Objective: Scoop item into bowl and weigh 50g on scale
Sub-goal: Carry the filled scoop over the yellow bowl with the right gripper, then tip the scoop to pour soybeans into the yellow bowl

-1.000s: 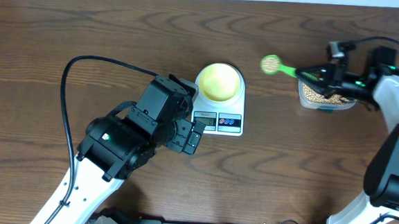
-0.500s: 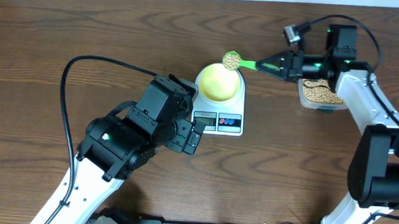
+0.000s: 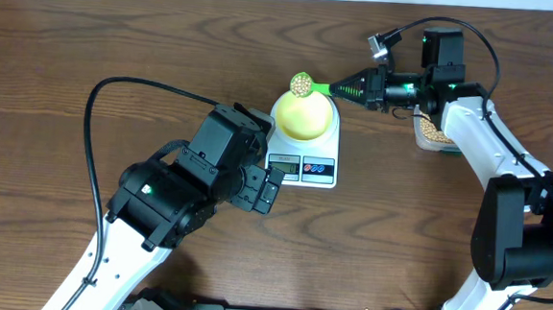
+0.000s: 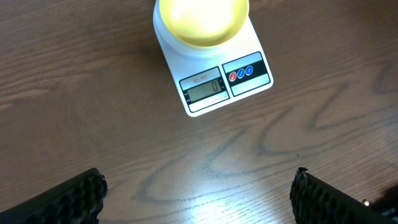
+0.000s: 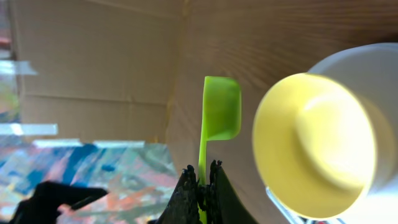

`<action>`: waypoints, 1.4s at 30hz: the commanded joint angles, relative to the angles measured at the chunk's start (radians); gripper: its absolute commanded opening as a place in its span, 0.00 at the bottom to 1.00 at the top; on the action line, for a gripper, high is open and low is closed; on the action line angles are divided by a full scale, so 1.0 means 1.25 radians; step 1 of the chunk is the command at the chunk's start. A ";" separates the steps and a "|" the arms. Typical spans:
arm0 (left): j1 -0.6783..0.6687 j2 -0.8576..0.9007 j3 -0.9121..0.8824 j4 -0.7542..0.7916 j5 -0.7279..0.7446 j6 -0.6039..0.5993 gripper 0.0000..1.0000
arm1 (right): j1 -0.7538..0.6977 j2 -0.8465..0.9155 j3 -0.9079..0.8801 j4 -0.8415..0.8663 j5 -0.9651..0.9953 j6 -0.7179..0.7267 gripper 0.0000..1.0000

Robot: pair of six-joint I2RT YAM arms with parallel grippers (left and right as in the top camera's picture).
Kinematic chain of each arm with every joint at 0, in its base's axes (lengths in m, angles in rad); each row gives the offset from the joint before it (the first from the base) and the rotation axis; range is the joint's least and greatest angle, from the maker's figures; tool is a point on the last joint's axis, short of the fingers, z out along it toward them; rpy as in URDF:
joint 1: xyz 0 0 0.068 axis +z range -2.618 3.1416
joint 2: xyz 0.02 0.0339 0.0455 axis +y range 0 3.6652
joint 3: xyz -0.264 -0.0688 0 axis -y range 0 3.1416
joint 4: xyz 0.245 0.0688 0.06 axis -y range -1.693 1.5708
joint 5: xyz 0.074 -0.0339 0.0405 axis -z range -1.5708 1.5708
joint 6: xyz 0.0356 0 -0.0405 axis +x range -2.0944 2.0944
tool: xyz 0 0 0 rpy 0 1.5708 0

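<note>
Beans: a small tan load sits in the green scoop, at 12 o'clock over the rim of the bowl. The main stock is in a clear tub, at 3 o'clock from the scale.

Bowl looks empty and sits on the scale. Display appears to read zero.

Right claw pinches the scoop's thin handle at its far end. Left claw is spread wide and empty, at 8 o'clock from the scale.

Handling, as judged:
- Beans are loose, light, hard and round. They likely roll and bounce and can't be gripped directly, so move them by scoop only.
- Keep the scoop level, then tip it slowly.
- The stiff, slim handle may twist in the pinch.
- The bowl seems light and unfixed, so avoid knocking its rim.
</note>
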 commanded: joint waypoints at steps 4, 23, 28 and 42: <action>0.001 0.002 0.014 0.001 0.004 0.007 0.97 | 0.015 0.003 0.010 -0.042 0.102 -0.060 0.01; 0.001 0.002 0.014 0.001 0.004 0.007 0.97 | 0.069 0.000 0.218 -0.417 0.360 -0.277 0.01; 0.001 0.002 0.014 0.001 0.004 0.007 0.97 | 0.094 0.000 0.222 -0.445 0.411 -0.296 0.01; 0.001 0.002 0.014 0.001 0.004 0.007 0.97 | 0.199 0.000 0.272 -0.512 0.649 -0.385 0.01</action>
